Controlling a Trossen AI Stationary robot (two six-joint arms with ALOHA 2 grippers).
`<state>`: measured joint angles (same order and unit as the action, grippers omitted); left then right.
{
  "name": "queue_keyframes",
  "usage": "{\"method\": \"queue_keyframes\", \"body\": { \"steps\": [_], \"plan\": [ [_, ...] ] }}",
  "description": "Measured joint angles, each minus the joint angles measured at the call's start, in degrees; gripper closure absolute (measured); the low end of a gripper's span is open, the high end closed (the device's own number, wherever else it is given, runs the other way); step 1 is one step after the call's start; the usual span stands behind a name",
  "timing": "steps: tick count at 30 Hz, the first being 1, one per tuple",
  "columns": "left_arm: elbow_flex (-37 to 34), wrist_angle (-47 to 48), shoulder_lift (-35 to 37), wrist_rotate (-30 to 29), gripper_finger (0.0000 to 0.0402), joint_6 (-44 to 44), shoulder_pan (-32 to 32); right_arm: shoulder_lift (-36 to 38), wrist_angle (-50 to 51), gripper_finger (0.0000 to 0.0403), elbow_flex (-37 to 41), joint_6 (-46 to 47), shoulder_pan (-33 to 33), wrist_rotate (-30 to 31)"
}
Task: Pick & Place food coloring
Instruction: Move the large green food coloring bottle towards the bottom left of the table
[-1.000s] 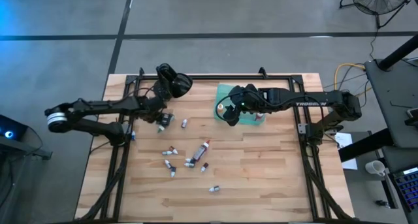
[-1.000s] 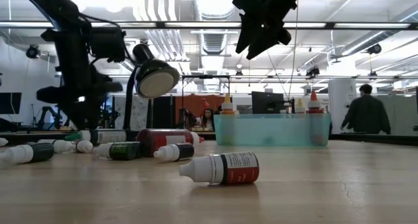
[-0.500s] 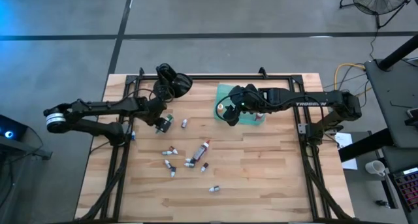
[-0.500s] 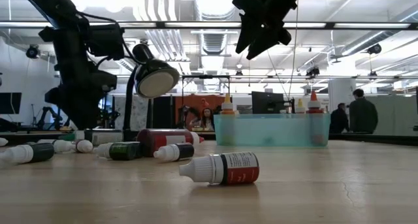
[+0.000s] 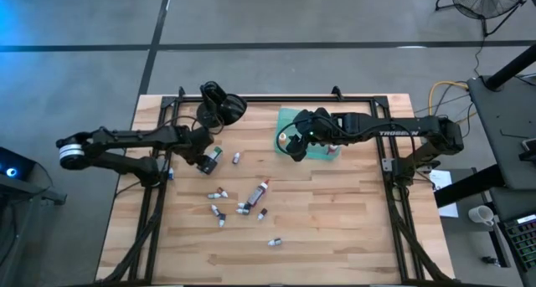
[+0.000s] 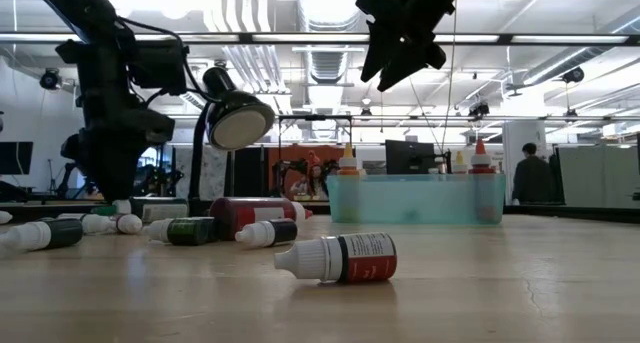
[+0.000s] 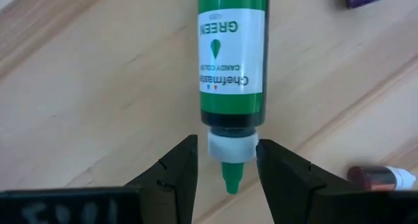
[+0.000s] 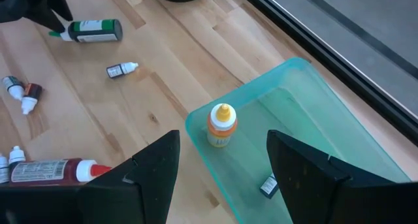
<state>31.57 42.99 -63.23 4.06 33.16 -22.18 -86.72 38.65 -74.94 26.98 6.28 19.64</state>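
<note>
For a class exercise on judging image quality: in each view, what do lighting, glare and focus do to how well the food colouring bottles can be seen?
High view: even light, bottles tiny, a blue glow at the left edge. Low view: bright ceiling lights behind, so the right gripper is a silhouette; the nearest bottle is sharp. Left wrist view: the green bottle has a readable label, between the fingers of the left gripper. Right wrist view: the teal tray is clear, without glare.

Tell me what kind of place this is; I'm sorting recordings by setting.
Probably a robotics lab in an open office or workshop. The wooden table sits on a bare concrete floor; across it, ceiling strip lights, a monitor and a standing person show behind the teal tray.
</note>
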Motion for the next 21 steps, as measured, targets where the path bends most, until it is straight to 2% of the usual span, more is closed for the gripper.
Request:
{"method": "queue_keyframes", "body": {
  "steps": [15, 21],
  "plan": [
    [0.00, -4.20, -6.41, -1.40, 0.0273, 2.22, 1.51, 0.00, -0.02, 0.0179, 0.00, 0.70, 0.00, 0.02],
    [0.02, -4.95, -9.06, -4.08, 0.0273, 2.31, 2.43, 0.00, -0.02, 0.0179, 0.00, 0.68, 0.02, 0.02]
  ]
}}
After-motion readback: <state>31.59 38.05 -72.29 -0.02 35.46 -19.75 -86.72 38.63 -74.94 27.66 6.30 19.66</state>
